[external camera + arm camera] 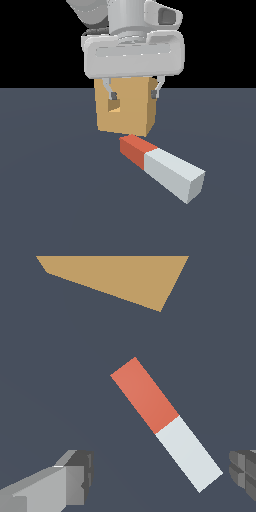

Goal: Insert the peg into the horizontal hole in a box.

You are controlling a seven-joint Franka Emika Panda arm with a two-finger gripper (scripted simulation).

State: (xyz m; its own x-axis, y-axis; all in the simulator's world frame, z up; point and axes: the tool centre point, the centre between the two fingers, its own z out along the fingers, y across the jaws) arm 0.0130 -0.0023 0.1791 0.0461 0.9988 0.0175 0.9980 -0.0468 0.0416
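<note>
Dark slate floor [50,210] runs flat under a black backdrop, and everything you need sits on it. Take the box [131,107] as your landmark: the peg [162,167] lies flat on the floor just in front of it, close but apart, red end nearest the box and pale end pointing away. The hole [114,105] shows as a small dark square on the box's side face, off the floor.

Your gripper [134,94] hangs above the floor, in the exterior view in front of the box's upper part, its fingers spread wide with nothing between them. In the wrist view the peg [165,423] runs diagonally across the gap between the two fingertips [75,476], its pale end nearer them and its red end reaching toward the box [120,276].

So the peg's long axis looks skewed to the line between your fingers, neither along it nor square across. You'll likely need to turn the wrist until the fingers face the peg's long sides, then come down.
</note>
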